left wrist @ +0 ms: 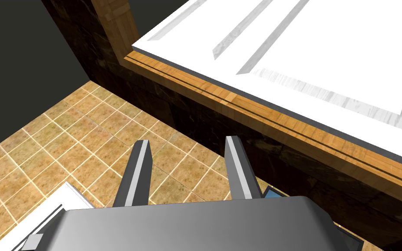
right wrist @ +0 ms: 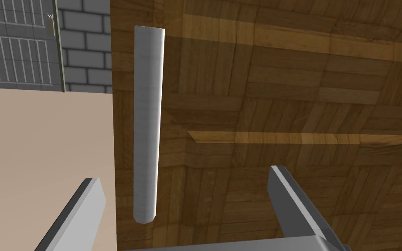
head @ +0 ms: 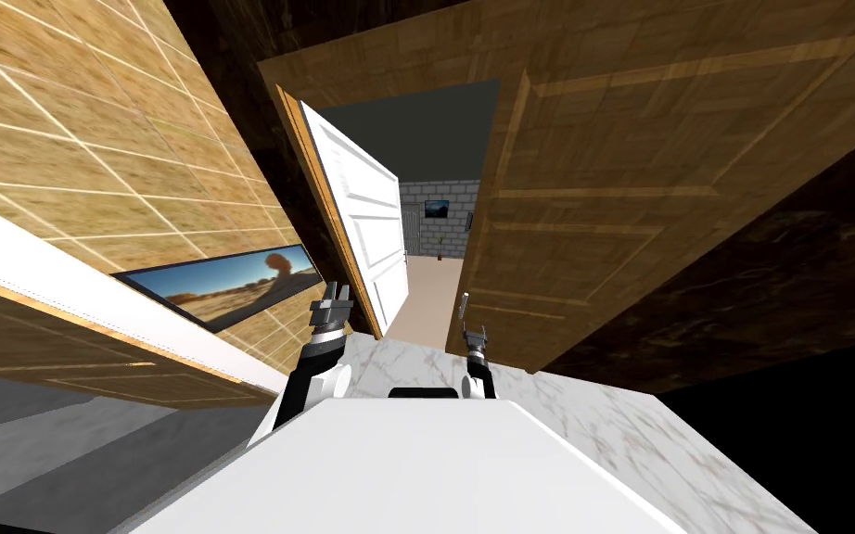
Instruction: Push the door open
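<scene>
Two door leaves flank one opening ahead, and both stand ajar. Far left runs a tan tiled wall (head: 92, 120) (left wrist: 65, 144) carrying a long framed landscape picture (head: 231, 283). Next comes the left gripper (head: 335, 291) (left wrist: 188, 140), raised near the foot of that wall and just beside the left leaf; its two blades stand a little apart with nothing between them, pointing at the tiles and a dark stone-like band of wall (left wrist: 195, 117). Right of it a light wooden door frame (left wrist: 248, 109) edges the white panelled door leaf (head: 361, 213) (left wrist: 326, 52), which is swung away from me. Through the gap show a pinkish-beige floor (head: 430, 287) (right wrist: 43, 144), a grey brick wall (head: 416, 199) (right wrist: 86, 39) and, set in that wall, a grey panelled door (right wrist: 17, 43). At the gap's right side hangs a slim grey bar handle (head: 464, 304) (right wrist: 148, 122), upright along the free edge of the brown panelled wooden door leaf (head: 620, 204) (right wrist: 304, 87). The right gripper (head: 475, 330) (right wrist: 185, 174) sits low, facing that leaf, blades spread wide and empty, with the handle ahead of them near its inner blade; whether they touch the wood I cannot tell. Underfoot and out to the right spreads a white veined marble floor (head: 602, 436).
</scene>
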Available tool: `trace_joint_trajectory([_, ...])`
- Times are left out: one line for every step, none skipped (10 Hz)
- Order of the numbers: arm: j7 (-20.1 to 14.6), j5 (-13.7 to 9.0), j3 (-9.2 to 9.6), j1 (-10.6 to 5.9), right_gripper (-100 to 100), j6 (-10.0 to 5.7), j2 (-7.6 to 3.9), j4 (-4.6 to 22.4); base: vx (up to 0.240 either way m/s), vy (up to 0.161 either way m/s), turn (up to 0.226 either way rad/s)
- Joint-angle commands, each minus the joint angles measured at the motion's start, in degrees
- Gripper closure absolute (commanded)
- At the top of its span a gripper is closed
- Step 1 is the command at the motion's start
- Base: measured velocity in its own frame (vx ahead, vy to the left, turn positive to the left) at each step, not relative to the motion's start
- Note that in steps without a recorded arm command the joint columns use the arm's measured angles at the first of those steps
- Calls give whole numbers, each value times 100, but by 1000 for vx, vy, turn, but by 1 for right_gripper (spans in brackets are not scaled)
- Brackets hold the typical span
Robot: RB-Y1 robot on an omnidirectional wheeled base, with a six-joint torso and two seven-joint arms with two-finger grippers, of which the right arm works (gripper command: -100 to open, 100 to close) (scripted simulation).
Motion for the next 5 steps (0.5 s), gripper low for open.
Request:
trace_joint_trajectory([-168, -45, 11, -54, -100, -30, 79, 207, -8, -94, 241])
trace_joint_trajectory([-286, -78, 15, -102, -100, -48, 130, 362, -17, -104, 309])
trace_joint_trajectory([-373, -103, 18, -138, -100, -61, 175, 477, -24, -117, 275])
trace_joint_trajectory([-417, -115, 19, -156, -100, -67, 198, 534, -28, -97, 121])
trace_joint_trajectory([-461, -128, 21, -175, -100, -74, 221, 592, -13, -66, 69])
